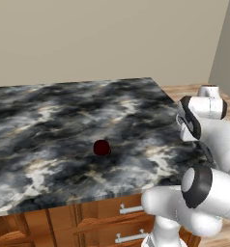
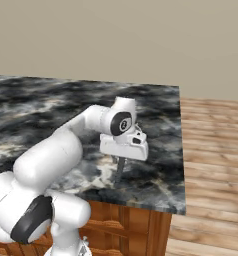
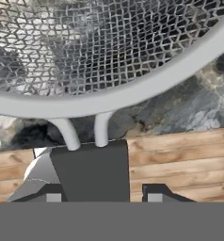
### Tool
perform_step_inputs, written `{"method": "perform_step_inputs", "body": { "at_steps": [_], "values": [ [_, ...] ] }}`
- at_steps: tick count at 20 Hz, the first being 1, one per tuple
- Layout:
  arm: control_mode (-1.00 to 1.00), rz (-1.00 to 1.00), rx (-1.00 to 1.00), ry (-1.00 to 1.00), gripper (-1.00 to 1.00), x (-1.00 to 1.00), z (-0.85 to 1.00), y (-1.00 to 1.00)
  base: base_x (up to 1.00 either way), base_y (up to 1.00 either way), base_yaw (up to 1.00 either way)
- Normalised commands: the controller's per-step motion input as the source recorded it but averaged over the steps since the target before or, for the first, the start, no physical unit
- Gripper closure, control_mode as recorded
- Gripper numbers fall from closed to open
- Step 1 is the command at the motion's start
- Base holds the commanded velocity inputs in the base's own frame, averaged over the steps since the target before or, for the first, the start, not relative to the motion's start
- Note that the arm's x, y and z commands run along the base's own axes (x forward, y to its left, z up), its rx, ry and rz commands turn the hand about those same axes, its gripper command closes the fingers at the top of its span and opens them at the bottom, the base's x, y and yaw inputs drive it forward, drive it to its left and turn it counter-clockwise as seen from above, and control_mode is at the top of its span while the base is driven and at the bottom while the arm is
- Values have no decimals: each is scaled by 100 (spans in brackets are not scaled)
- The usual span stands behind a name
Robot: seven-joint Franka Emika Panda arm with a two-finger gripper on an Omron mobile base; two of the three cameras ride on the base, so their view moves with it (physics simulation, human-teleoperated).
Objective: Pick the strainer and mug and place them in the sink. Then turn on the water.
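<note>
Counter (image 1: 64,120): polished stone, dark marbled with pale veins. Strainer (image 3: 109,56): fine silvery wire mesh in a smooth, matt grey metal rim. Mug (image 1: 102,147): dark maroon, smooth, faintly glossy. Cabinet fronts (image 1: 97,217): reddish varnished wood with metal pulls. Floor (image 2: 211,150): light wooden planks. Wall (image 1: 102,38): plain matt beige.

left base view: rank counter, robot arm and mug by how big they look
1. Marbled counter, spanning most of the picture.
2. Robot arm, though nearness to the camera inflates it.
3. Mug, a small dark red blob on the counter.
</note>
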Motion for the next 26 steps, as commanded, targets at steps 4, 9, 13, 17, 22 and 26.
{"method": "perform_step_inputs", "body": {
  "at_steps": [4, 9, 13, 17, 22, 26],
  "values": [
    [-100, -9, -6, -14, 100, -24, 62, 64, 0, 0, 0],
    [-100, -2, 0, -16, 100, -10, 58, 38, 0, 0, 0],
    [-100, -1, 0, -4, 100, -1, 48, 33, 0, 0, 0],
    [-100, 0, 0, 0, 100, -2, 43, 30, 0, 0, 0],
    [-100, 0, 0, 0, 100, -2, 35, 28, 0, 0, 0],
    [-100, 0, 0, 0, 100, 0, 19, 13, 0, 0, 0]
  ]
}}
